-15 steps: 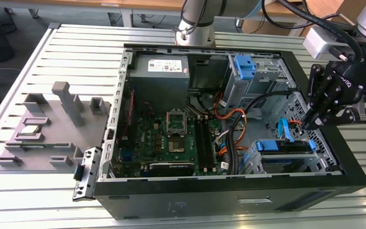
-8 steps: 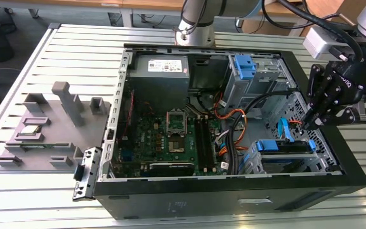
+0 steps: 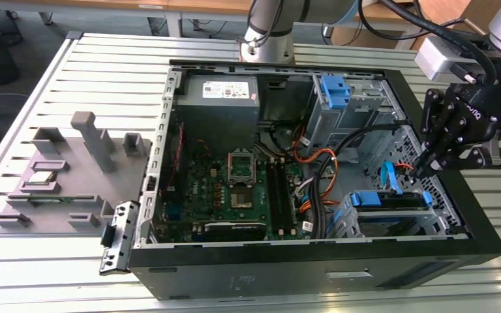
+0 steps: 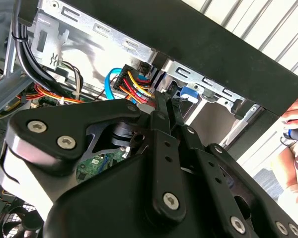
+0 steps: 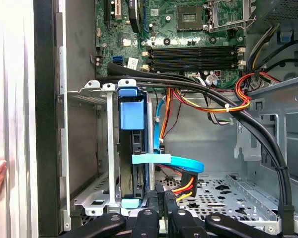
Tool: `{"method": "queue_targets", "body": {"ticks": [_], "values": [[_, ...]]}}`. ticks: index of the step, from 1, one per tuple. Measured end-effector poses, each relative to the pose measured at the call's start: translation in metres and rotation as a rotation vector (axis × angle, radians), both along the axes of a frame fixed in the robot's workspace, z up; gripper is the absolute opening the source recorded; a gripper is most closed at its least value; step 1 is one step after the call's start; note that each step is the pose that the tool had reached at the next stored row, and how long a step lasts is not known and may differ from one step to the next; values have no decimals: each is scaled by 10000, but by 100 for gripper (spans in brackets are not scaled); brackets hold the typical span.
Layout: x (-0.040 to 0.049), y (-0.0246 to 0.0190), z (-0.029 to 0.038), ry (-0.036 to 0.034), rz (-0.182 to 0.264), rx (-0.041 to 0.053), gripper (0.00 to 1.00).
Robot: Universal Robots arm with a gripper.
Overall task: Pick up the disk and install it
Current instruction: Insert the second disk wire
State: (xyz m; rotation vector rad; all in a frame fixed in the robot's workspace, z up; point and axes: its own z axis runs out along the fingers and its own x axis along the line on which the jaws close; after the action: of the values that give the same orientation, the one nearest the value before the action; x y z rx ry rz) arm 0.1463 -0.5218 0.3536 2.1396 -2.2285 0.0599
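Gripper (image 3: pixel 426 171) showing matt black metal links, bright steel screw heads. Disk (image 5: pixel 133 148) showing glossy blue plastic caddy, dark edge between silver metal rails. Drive cage (image 5: pixel 92 144) looking bare galvanised steel, dull sheen. Motherboard (image 3: pixel 233 189) showing green lacquered board. Cables (image 5: pixel 203 106) wearing smooth plastic sheathing. Table (image 3: pixel 111 65) showing ribbed brushed aluminium.

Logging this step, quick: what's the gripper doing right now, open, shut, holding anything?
Gripper: shut, fingers pressed together, holding nothing, beside the disk standing in its bay.

The hand (image 3: pixel 426 171) hangs above the disk (image 3: pixel 391 200) seated inside the open computer case (image 3: pixel 320 261).
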Motion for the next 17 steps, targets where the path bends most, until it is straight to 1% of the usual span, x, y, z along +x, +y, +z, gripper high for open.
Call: {"method": "queue_targets", "body": {"ticks": [10,11,13,17], "values": [[-1,0,0,0,0,-13,17],[-9,0,0,-10,1,-14,17],[-32,-7,-2,-89,9,-15,17],[-66,-19,-19,-279,51,-14,17]]}}
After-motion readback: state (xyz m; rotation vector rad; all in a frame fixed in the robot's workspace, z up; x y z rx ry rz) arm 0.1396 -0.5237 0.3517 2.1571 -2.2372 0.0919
